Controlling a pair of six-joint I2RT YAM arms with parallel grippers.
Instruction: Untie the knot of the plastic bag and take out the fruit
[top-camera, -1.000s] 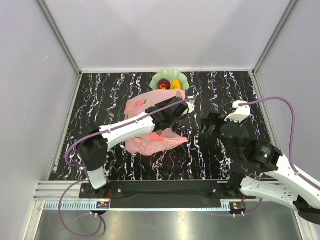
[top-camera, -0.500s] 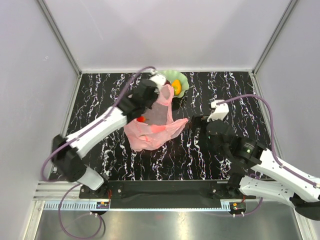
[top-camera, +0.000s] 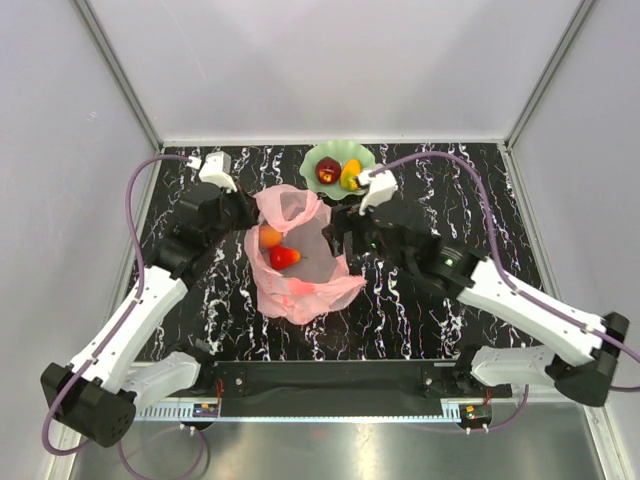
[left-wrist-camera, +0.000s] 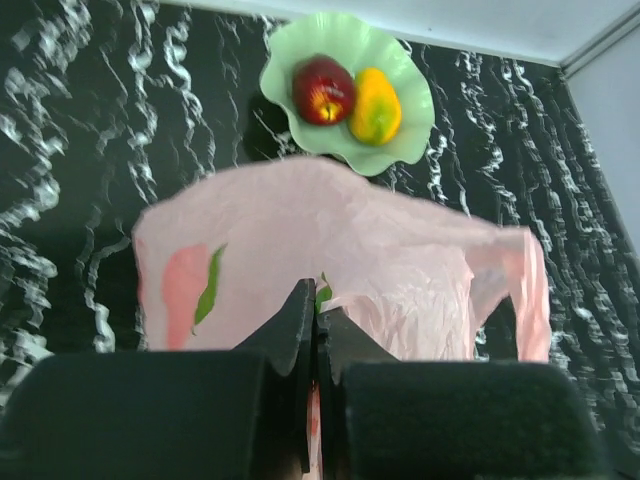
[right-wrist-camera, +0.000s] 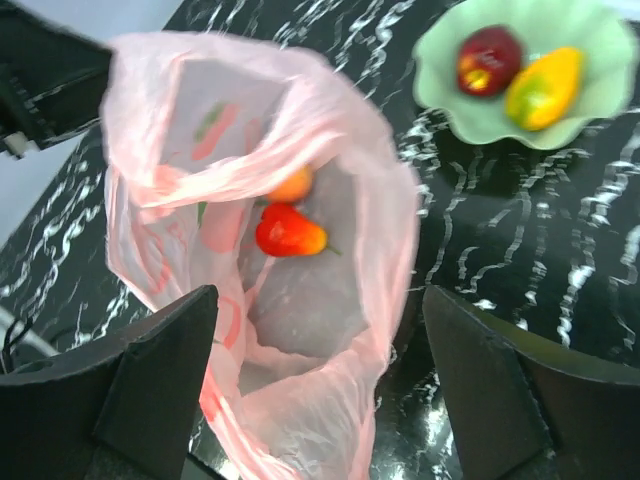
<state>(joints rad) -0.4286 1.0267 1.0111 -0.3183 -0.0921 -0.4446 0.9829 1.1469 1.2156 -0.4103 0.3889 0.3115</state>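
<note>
At the middle of the worktop (top-camera: 400, 320), with my left hand (left-wrist-camera: 315, 325) pinching the rim of the plastic bag (top-camera: 300, 275) open, I should lower my spread right hand (right-wrist-camera: 320, 300) straight onto the small red fruit (right-wrist-camera: 290, 230), clear of the film.

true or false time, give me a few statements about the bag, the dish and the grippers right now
1. The translucent pink plastic bag is knotted shut. False: its mouth gapes open.
2. A small red fruit and an orange fruit lie inside it. True.
3. The green scalloped dish is empty. False: it holds a dark red apple-like fruit and a yellow mango-like fruit.
4. The right gripper is open. True.
</note>
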